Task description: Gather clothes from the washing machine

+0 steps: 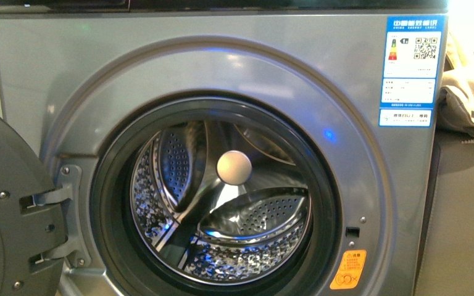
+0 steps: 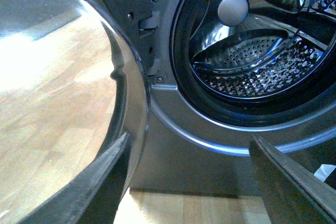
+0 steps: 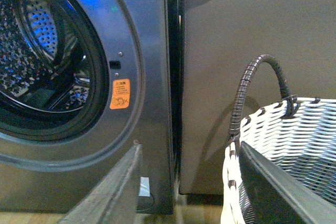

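Dark grey metal fingers of the left gripper point(image 2: 189, 182) stand wide apart, with nothing between them; they hang low in front of the washing machine point(image 1: 222, 80), below its mouth. The right gripper point(image 3: 189, 187) is also spread wide and holds nothing. It is at the right lower corner of the machine, and one finger point(image 3: 278, 187) is over the white woven basket point(image 3: 294, 129), which stands just beside the machine's right side. A dark wrapped handle point(image 3: 257, 77) rises from the basket rim.

The round door point(image 1: 6, 216) of the machine is swung fully open to the left and hangs on its hinge point(image 1: 55, 228). In the left wrist view the door glass point(image 2: 52, 93) reflects a pale wooden floor.

Behind the black rubber rim point(image 1: 108, 203) the perforated steel drum point(image 1: 247, 246) is in plain view, with a round pale knob point(image 1: 234, 167) at the middle of its back wall and blue light on the metal. The drum is empty, and no view shows clothes in it.

On the machine's front, an orange sticker point(image 1: 348, 269) is right of the mouth, low, and a blue-white label point(image 1: 412, 68) is at the upper right corner. Beige fabric point(image 1: 469, 92) lies beyond the machine's right edge.
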You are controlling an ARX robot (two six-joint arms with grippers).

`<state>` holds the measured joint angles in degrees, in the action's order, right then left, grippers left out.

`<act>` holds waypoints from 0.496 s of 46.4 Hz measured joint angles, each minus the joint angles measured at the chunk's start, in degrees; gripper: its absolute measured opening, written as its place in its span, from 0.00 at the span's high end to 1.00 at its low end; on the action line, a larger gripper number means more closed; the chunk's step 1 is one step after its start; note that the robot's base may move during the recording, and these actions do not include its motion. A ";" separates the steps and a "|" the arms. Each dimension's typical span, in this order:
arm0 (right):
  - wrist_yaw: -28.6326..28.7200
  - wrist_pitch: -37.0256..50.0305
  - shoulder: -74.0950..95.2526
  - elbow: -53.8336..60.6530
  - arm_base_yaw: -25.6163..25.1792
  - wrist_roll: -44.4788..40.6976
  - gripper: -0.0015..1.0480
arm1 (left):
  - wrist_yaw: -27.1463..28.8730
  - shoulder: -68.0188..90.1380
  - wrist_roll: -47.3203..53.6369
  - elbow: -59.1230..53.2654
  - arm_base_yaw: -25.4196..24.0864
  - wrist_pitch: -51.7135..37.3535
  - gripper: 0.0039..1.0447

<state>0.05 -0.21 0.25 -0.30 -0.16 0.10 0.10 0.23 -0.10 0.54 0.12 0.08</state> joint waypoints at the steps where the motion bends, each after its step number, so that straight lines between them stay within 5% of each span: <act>1: 0.02 0.00 0.00 0.00 0.00 0.00 0.39 | 0.00 0.00 0.00 0.00 0.00 0.00 0.28; 8: 0.00 0.00 0.00 0.00 0.00 0.00 0.16 | 0.00 0.00 0.02 0.00 0.00 0.00 0.05; 11: 0.00 0.00 0.00 0.00 0.00 0.02 0.06 | 0.00 0.00 0.00 0.00 0.00 0.00 0.06; 23: 0.00 0.00 0.00 0.00 0.00 0.02 0.07 | 0.00 0.00 0.00 0.00 0.00 0.00 0.06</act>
<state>0.05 -0.21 0.25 -0.30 -0.16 0.12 0.10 0.23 -0.10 0.54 0.12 0.08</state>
